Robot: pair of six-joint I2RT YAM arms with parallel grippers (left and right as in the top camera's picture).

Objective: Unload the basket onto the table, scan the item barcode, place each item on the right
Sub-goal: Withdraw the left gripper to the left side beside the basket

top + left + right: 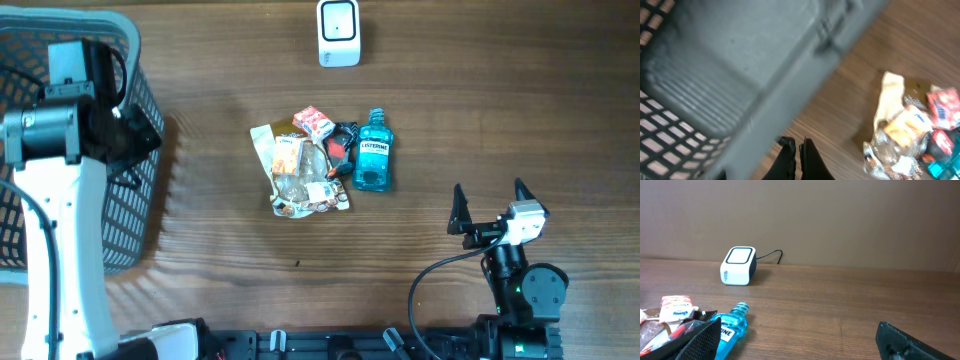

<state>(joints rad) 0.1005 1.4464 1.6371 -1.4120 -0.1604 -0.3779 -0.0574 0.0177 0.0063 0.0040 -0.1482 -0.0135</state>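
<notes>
We are looking down on a wooden table [450, 110] where the goods for scanning are lying in a small heap [315, 160] at its middle. A blue mouthwash bottle [373, 155] is lying flat at the heap's right edge with its cap pointing toward the far side. A small red box [314, 122] is sitting at the far end, while orange snack packets [289, 157] and a crumpled clear wrapper [312, 190] are overlapping one another on the left and near sides. The white barcode scanner [338, 32] is standing well apart from the heap at the table's far edge, and in the right wrist view we are seeing its cable [771, 256] curling off behind it. Our left gripper [800, 156] is hovering at the right-hand wall of the dark mesh basket [150, 210] on the table's left, its two fingers pressed together with nothing between them. Our right gripper [489, 200] is waiting toward the near right side, well apart from the bottle, with its jaws spread wide and empty, and its dark fingers [907, 342] are showing at the bottom corners of its own camera's view.
</notes>
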